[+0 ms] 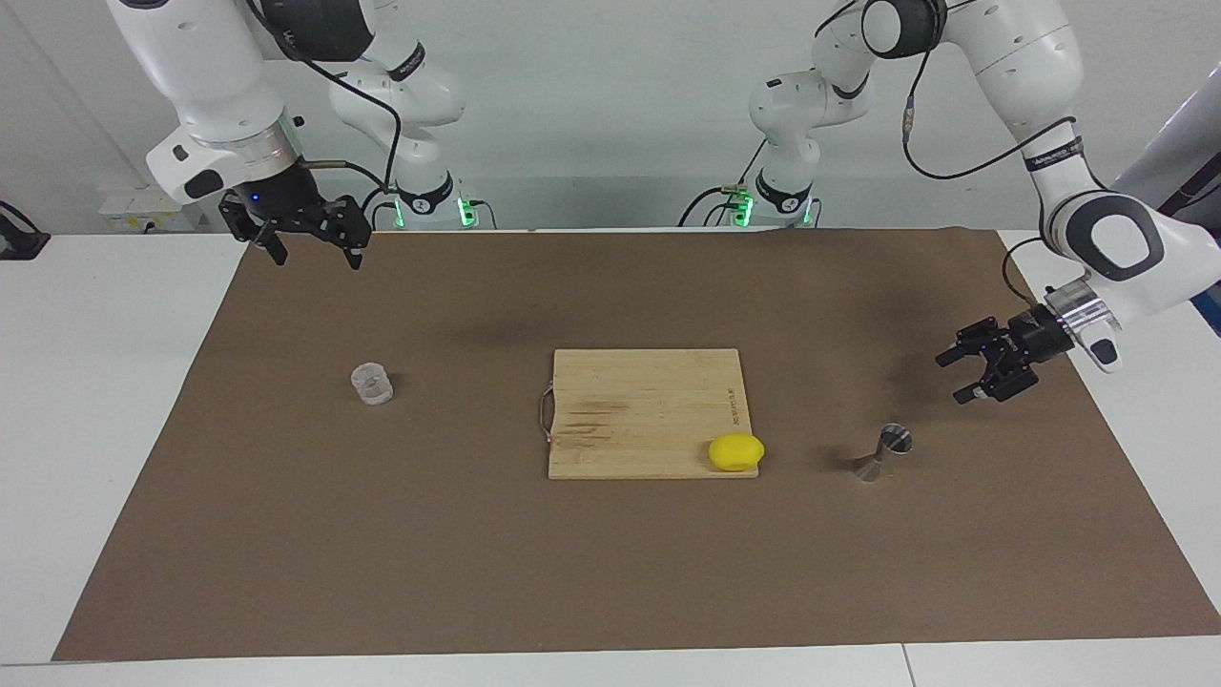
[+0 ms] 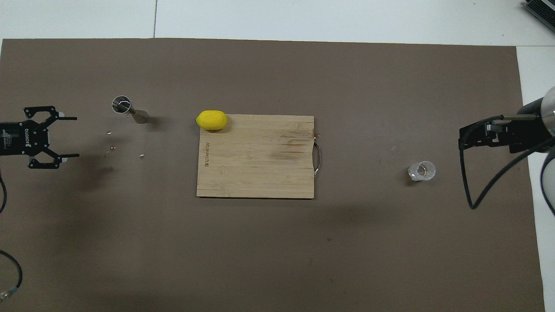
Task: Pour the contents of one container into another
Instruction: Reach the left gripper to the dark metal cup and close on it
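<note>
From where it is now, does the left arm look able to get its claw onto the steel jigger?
Probably yes. The left claw hangs open over bare mat toward the left arm's end, with nothing between it and the upright jigger; the lemon sits clear, on the board's corner.

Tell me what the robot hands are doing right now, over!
Left gripper open over mat near small steel hourglass jigger. Right gripper waits, open. Squat clear cup untouched. Nothing blocking.

A board (image 1: 647, 410) is laid at the middle of the bench (image 1: 114, 401), with a lemon (image 1: 735, 451) set on its corner farthest from the robots, toward the left arm's end. A jigger (image 1: 883, 452) is stood beside it, near that end edge. A cup (image 1: 371, 384) is placed toward the right arm's end.
</note>
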